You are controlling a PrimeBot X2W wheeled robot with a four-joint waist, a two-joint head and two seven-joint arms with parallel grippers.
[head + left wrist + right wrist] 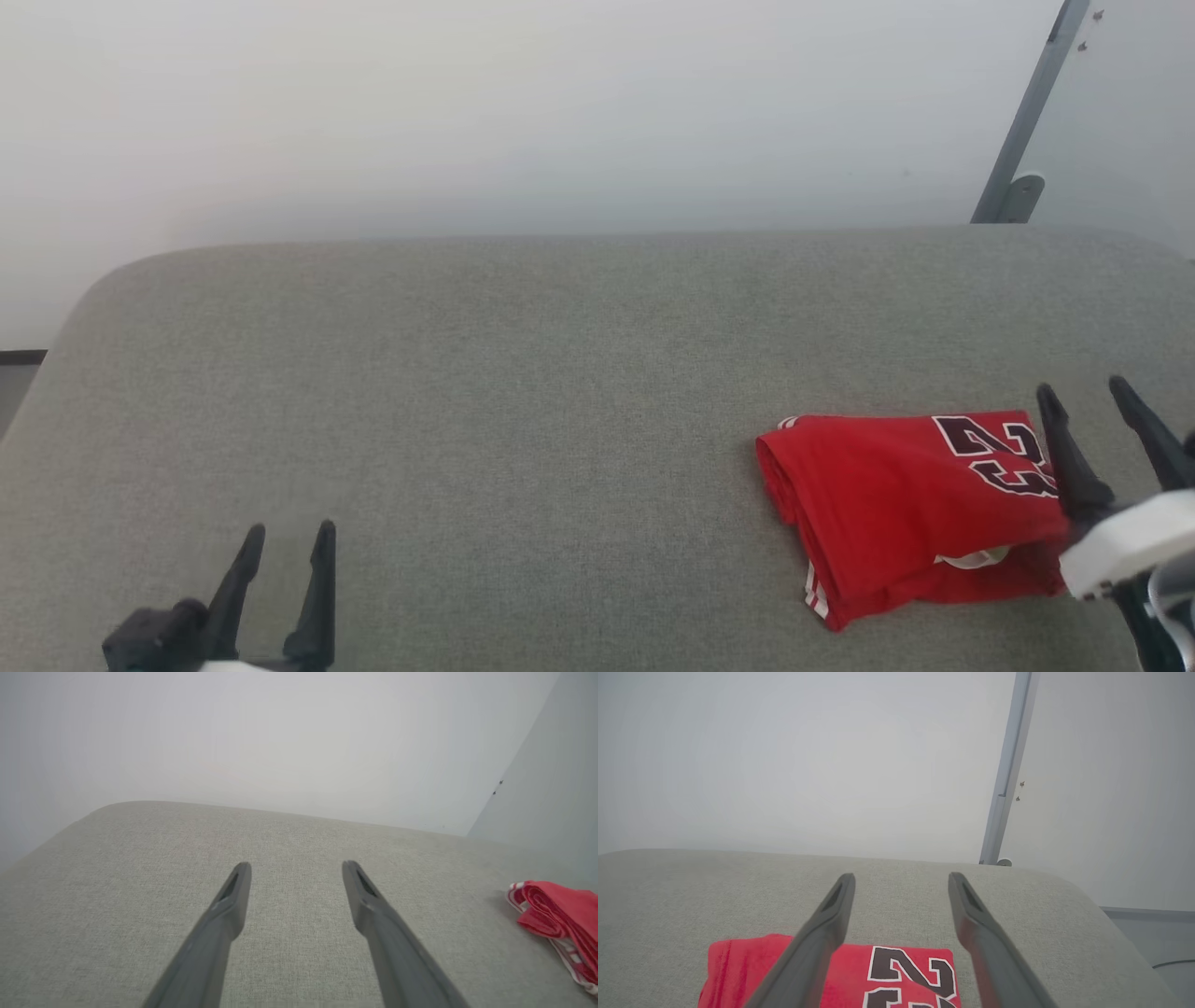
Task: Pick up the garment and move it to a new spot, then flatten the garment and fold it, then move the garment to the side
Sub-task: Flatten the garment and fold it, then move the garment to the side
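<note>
One garment point(896, 504), folded, on the right side of the grey cushion point(523, 392). Two claws: left gripper point(289, 530) fully spread, empty, well apart from it; right gripper point(1081, 388) fully spread, empty, at garment's right end.

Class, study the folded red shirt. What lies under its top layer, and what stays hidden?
The shirt hides its inner folds. Red layers, striped trim and a white scrap peek out beneath its top layer at the near edge, on the grey cushion.

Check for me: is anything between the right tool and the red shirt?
Nothing visible is. The right tool stands open at the right edge of the shirt, which lies folded on the grey cushion, with no other object between them.
</note>
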